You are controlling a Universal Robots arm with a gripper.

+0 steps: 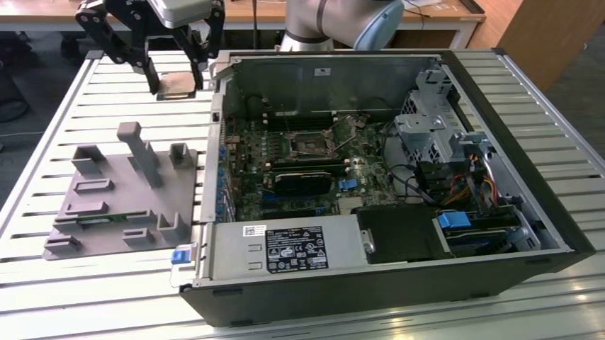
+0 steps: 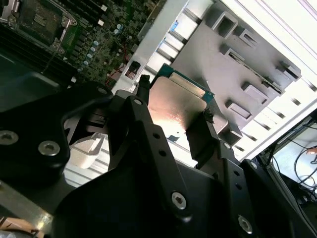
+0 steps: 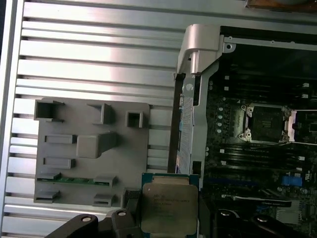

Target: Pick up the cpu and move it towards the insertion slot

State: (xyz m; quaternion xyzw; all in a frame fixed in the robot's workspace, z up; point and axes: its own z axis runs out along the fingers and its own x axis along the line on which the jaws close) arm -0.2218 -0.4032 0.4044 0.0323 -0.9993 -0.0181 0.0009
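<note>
The cpu [image 1: 177, 85], a flat square chip with a silvery top, hangs in the air above the slatted table, at the exterior view's upper left, outside the computer case. My gripper [image 1: 176, 79] is shut on it, one black finger on each side edge. Both wrist views show the cpu [image 2: 176, 106] [image 3: 168, 203] clamped between the fingers [image 2: 141, 94]. The insertion slot [image 1: 312, 145], a dark square socket in a metal frame on the green board, lies inside the open case, to the exterior view's right of the cpu; both wrist views show it too [image 3: 267, 121] [image 2: 42, 17].
A grey plastic fixture plate [image 1: 113, 191] with raised blocks lies on the table left of the case. The case's upright side wall [image 1: 219, 106] stands between cpu and socket. A long black card [image 1: 302, 180] sits just in front of the socket. Cables and drive bays [image 1: 444, 142] fill the case's right side.
</note>
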